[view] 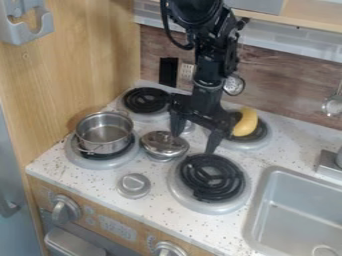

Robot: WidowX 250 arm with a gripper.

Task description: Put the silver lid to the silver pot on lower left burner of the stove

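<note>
Bits I can't see
My pincer hides part of the back right burner, and the edge cuts off the sink

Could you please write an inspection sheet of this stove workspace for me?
Surface: speckled white counter with four coil burners.
Silver pot: upright on the lower left burner, uncovered.
Silver lid: off the pot, between the front burners.
Clutter: yellow, banana-like item on a rear burner; round silver piece near the front edge.
Gripper: near the lid, jaws apart, nothing held.
Cables: black cable looping beside the arm.
Surroundings: sink, wooden side panel.
</note>
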